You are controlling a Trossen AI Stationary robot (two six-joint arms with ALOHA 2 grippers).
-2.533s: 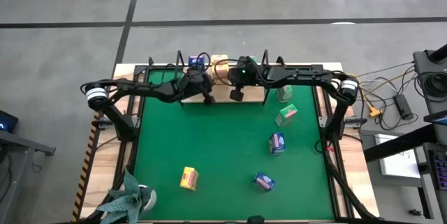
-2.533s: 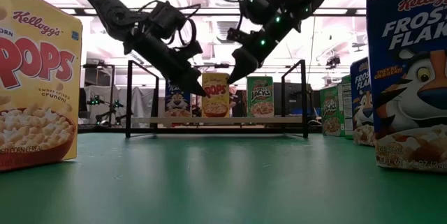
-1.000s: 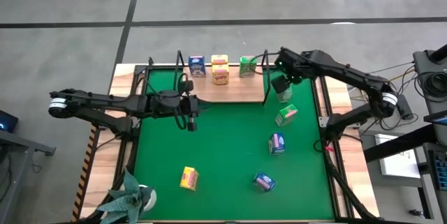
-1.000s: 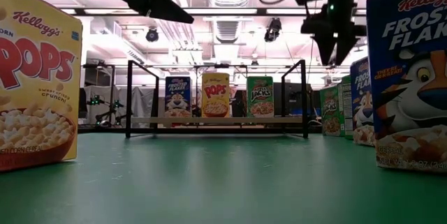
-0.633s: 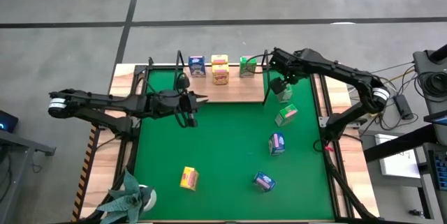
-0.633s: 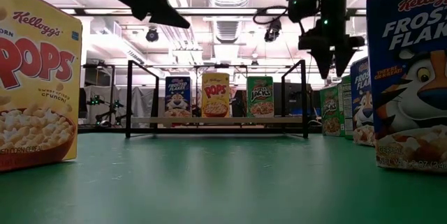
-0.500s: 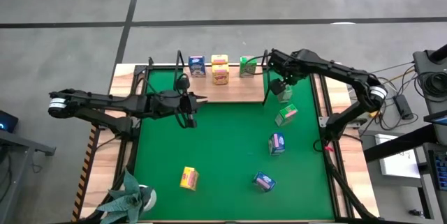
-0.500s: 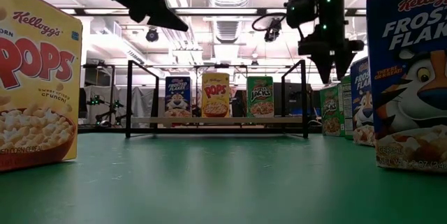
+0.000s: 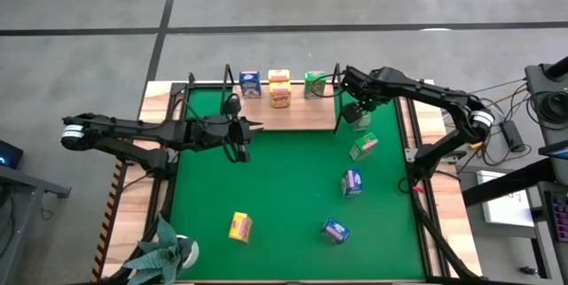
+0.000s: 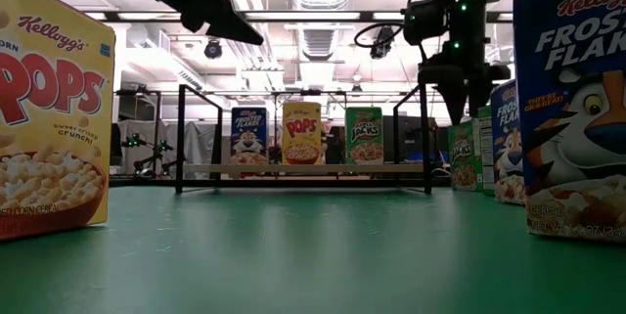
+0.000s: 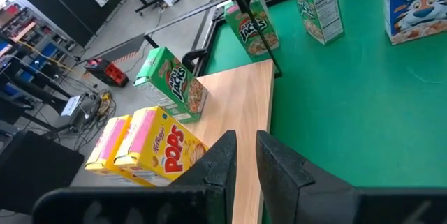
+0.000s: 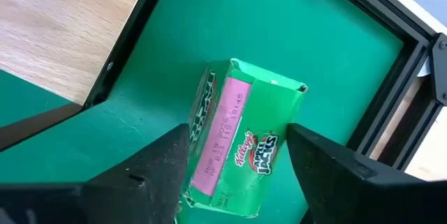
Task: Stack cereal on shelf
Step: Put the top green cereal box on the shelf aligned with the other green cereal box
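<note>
High view: right gripper (image 9: 356,112), fingers spread, has moved rightward to hover over the green cereal box (image 9: 360,118) just right of the shelf (image 9: 306,116), so a pick looks next, while left gripper (image 9: 246,127) waits pressed together mid-left.

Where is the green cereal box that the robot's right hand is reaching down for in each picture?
High view: green box under the right hand, just right of the shelf.
Low view: green box right of the shelf's black post, below the hand.
Left wrist view: far box behind that post.
Right wrist view: box between the open fingers.
Shared landmark: the shelf's right post.
</note>
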